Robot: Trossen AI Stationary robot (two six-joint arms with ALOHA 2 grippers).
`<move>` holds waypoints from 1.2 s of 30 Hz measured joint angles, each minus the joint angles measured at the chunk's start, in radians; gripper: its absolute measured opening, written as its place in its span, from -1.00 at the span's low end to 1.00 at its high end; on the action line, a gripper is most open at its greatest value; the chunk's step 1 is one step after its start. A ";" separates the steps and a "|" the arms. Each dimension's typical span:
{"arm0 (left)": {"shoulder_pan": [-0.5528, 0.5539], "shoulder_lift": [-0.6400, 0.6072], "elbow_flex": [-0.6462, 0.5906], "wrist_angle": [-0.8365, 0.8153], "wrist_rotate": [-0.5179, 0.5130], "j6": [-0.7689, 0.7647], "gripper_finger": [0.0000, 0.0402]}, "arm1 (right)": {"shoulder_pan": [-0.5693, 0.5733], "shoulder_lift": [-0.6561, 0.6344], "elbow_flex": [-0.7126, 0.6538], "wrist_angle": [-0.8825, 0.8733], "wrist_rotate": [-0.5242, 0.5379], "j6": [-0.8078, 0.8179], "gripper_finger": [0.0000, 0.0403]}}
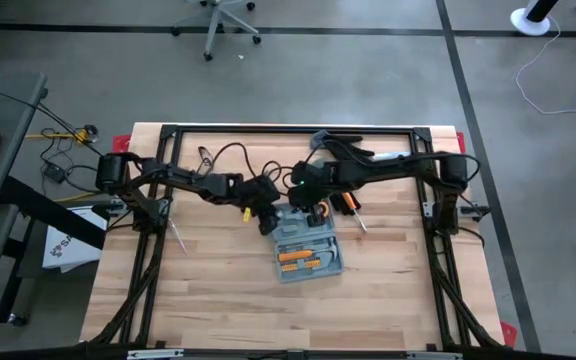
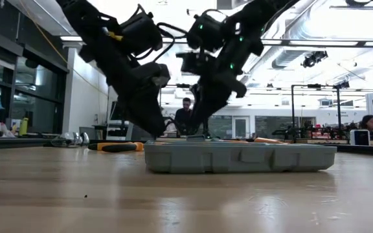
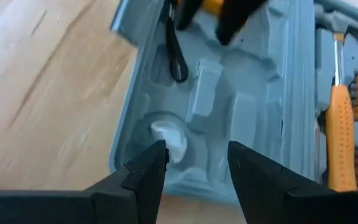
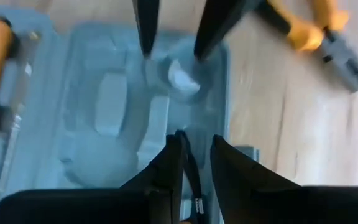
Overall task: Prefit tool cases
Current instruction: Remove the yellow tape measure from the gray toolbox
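open tool case [image 1: 308, 254] – both grippers above, wooden table [image 1: 218, 300]

Both arms are reached in from the table's left and right sides toward its middle, where the left gripper [image 1: 265, 222] and the right gripper [image 1: 301, 207] are brought close together, facing one another. The left gripper is pointed steeply downward with its fingers [image 3: 146, 167] held apart around nothing. The right gripper's fingers [image 4: 171, 163] are set only a narrow gap apart, a thin black cord is seen lying between them, and whether anything is gripped cannot be told.
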 joint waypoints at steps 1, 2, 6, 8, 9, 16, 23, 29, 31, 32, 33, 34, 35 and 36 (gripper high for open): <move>-0.002 0.000 -0.003 0.000 0.000 0.000 -0.18 | -0.002 0.012 -0.001 -0.005 0.000 -0.001 -0.65; -0.003 0.000 -0.006 0.001 0.000 -0.001 -0.18 | -0.005 0.023 -0.002 -0.008 -0.001 -0.002 -0.65; -0.008 0.000 -0.016 -0.002 0.000 0.007 -0.18 | -0.011 0.047 -0.003 -0.004 -0.019 -0.001 -0.65; -0.008 0.000 -0.016 -0.011 -0.001 0.008 -0.18 | -0.012 0.054 -0.003 -0.005 -0.042 0.002 -0.65; -0.008 0.000 -0.016 -0.014 -0.001 0.014 -0.18 | -0.011 0.057 -0.003 -0.004 -0.048 0.003 -0.65; -0.008 0.000 -0.016 -0.013 -0.004 0.042 -0.18 | -0.003 0.093 -0.003 -0.003 -0.054 0.007 -0.65; -0.007 0.004 -0.016 -0.011 -0.007 0.051 -0.18 | -0.003 0.125 -0.001 0.030 -0.048 0.139 -0.65; -0.007 0.006 -0.016 -0.011 -0.007 0.052 -0.18 | -0.003 0.122 -0.002 0.048 -0.040 0.195 -0.65; -0.007 0.010 -0.016 -0.012 -0.006 0.052 -0.18 | -0.003 0.122 -0.003 0.061 -0.034 0.196 -0.65; -0.007 0.013 -0.016 -0.014 -0.004 0.052 -0.18 | -0.003 0.122 -0.003 0.065 -0.027 0.205 -0.65; -0.007 0.017 -0.016 -0.010 -0.003 0.052 -0.18 | -0.003 0.119 -0.001 0.057 -0.021 0.220 -0.65; -0.007 0.019 -0.016 -0.011 -0.002 0.052 -0.18 | -0.004 0.116 0.004 0.044 -0.017 0.247 -0.65; -0.008 0.022 -0.016 -0.015 -0.002 0.053 -0.18 | -0.006 0.115 0.009 0.033 -0.016 0.276 -0.65; -0.008 0.027 -0.016 -0.011 0.000 0.052 -0.18 | -0.008 0.109 0.011 0.019 -0.016 0.307 -0.65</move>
